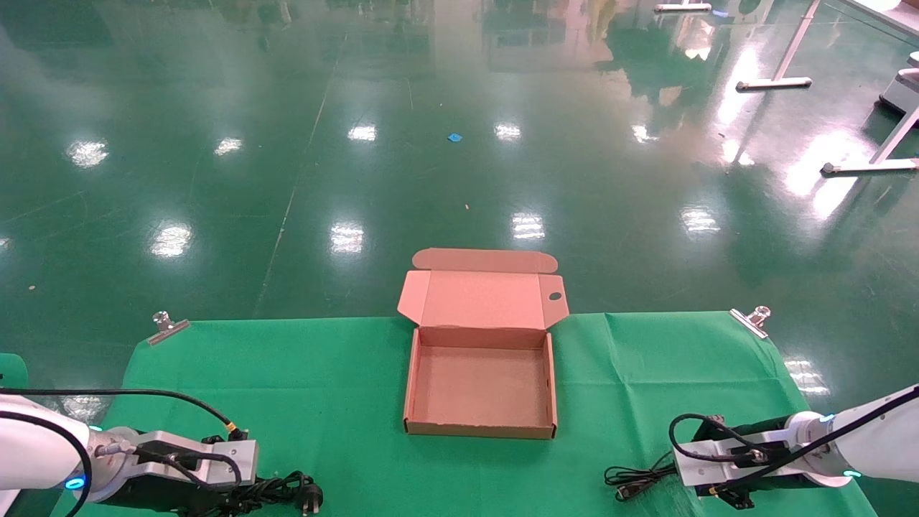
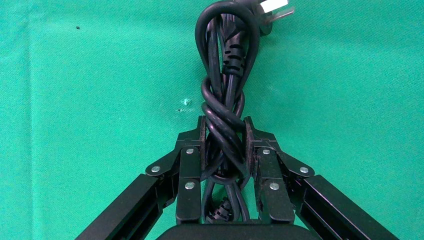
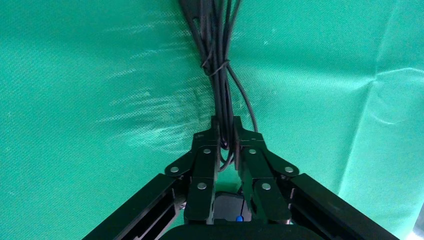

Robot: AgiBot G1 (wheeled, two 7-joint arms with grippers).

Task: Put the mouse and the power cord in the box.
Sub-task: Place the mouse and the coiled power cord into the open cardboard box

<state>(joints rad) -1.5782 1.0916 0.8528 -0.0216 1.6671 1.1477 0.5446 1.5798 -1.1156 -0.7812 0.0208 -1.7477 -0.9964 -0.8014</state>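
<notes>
A green cloth covers the table, clipped at its 2 far corners, with glossy green floor beyond. Bare cloth lies either side of the open box at centre. At the near left edge, the left gripper clamps the cord. At the near right, the right gripper pinches the mouse's thin cable; the mouse itself is mostly hidden.
</notes>
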